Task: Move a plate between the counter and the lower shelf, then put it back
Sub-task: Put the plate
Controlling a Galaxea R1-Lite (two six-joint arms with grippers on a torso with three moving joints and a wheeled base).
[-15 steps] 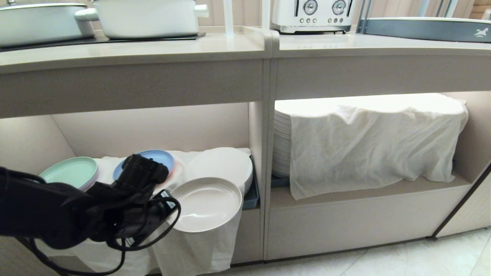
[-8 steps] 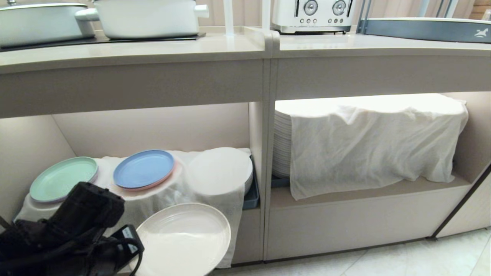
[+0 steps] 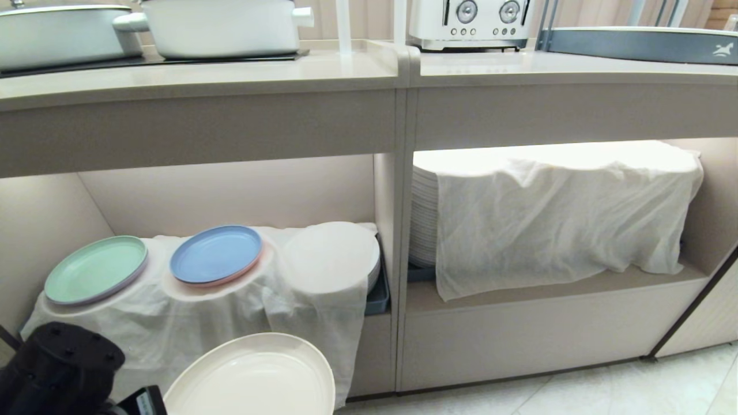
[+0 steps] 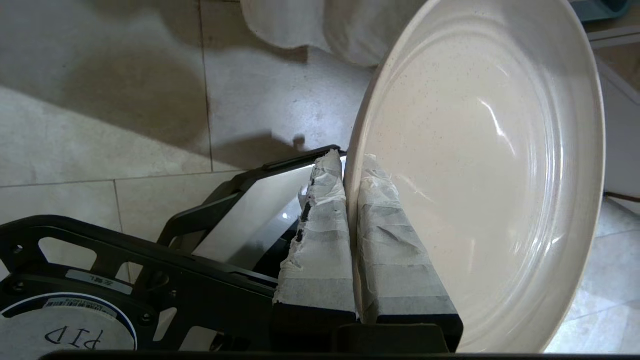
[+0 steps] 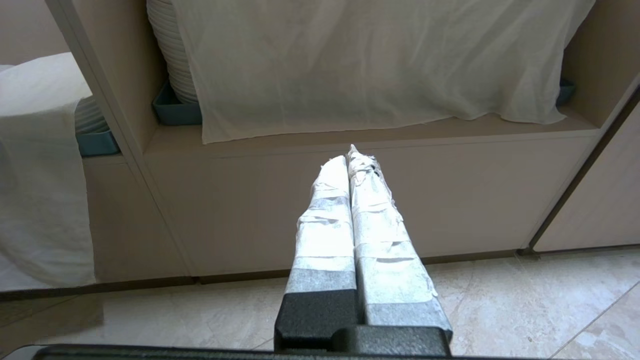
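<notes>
The cream plate (image 3: 253, 377) hangs out in front of the lower shelf (image 3: 230, 190), low near the floor, clear of the draped stacks. My left gripper (image 4: 350, 165) is shut on the plate (image 4: 480, 165), one taped finger on each face of its rim. Only the left arm's black wrist (image 3: 57, 369) shows in the head view, at the bottom left. The counter (image 3: 202, 78) runs across the top, above the shelf. My right gripper (image 5: 350, 157) is parked low over the floor, shut on nothing, facing the right bay.
On the lower shelf, a mint-green plate (image 3: 95, 269) and a blue plate (image 3: 216, 254) sit on white-cloth-draped stacks (image 3: 323, 259). The right bay holds a tall cloth-covered plate stack (image 3: 553, 213). Two white pots (image 3: 219, 26) and a toaster (image 3: 470, 23) stand on the counter.
My left arm has pulled back and slightly up out of the shelf with the plate, from beside the draped stacks to low in front of them. The right arm has not moved.
</notes>
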